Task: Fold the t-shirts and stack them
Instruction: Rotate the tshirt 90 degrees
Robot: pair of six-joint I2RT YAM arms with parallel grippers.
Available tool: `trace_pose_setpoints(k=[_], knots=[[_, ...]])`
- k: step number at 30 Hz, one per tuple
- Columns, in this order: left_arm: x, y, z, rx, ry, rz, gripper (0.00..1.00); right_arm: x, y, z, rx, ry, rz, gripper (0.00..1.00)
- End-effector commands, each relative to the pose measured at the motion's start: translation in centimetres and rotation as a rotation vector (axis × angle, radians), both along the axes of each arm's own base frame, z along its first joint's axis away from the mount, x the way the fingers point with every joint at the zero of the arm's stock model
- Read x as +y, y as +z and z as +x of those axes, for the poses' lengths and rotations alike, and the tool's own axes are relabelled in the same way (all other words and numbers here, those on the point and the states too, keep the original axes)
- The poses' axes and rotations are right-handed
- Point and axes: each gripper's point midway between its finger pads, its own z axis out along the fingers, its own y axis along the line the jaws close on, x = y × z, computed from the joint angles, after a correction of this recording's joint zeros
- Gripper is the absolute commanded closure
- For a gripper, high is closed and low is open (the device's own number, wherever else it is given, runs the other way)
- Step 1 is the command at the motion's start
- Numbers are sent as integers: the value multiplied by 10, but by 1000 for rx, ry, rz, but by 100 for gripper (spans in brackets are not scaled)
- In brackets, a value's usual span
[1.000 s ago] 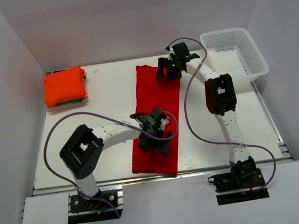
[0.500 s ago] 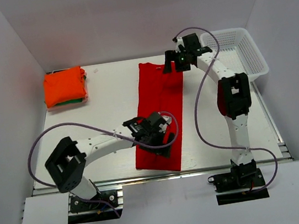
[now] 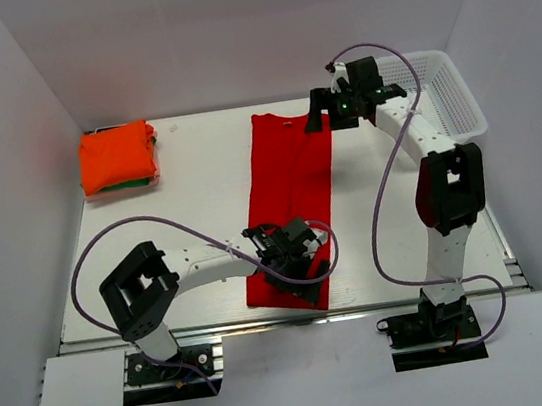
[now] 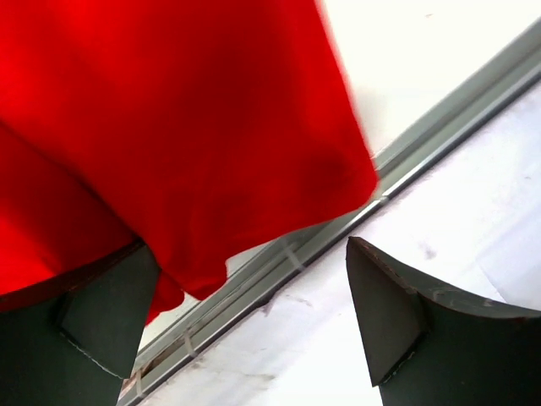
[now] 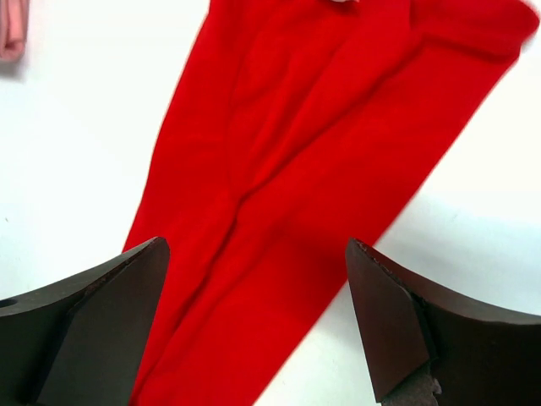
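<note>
Jaws on both arms are spread wide with nothing clamped: left jaws sit low over the near right corner of the red t-shirt (image 3: 290, 195), right jaws hang above its far right corner. That shirt's folded into a long strip down the middle of the desk (image 3: 182, 215). Far left there's an orange shirt (image 3: 118, 156) stacked on a green shirt (image 3: 137, 185), white basket (image 3: 465, 95) far right

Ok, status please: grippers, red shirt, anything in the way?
Left gripper open at near hem of long red cloth t-shirt. Right gripper open over its far end. Shirt flat, nothing held. White plastic mesh basket aside, not in the way.
</note>
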Motion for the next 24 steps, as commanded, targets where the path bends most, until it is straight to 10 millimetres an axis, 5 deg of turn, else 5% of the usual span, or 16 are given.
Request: trace_pose_setpoints(k=[1,6,8,11,13,14,15,22,24], knots=[[-29,39,3,-63,-55,-145,1,-8,22,-11,-44,-7,9,10],[-14,47,13,-134,6,-113,1,-13,23,-26,-39,-15,11,10],[-9,51,12,-154,19,-144,1,-13,5,-38,-11,-11,15,10],[6,56,26,-225,100,-149,1,-18,-4,-67,-8,-32,28,10],[26,54,37,-262,206,-94,1,-28,12,-81,-92,-75,30,10],[38,51,48,-323,259,-53,1,-35,-18,-101,-23,-91,9,10],[41,55,50,-338,277,-61,1,-38,6,-108,-97,-105,24,10],[42,42,62,-367,304,-21,1,-50,-20,-182,-60,-130,78,10],[44,33,63,-366,305,14,1,-52,-5,-193,-104,-147,117,10]])
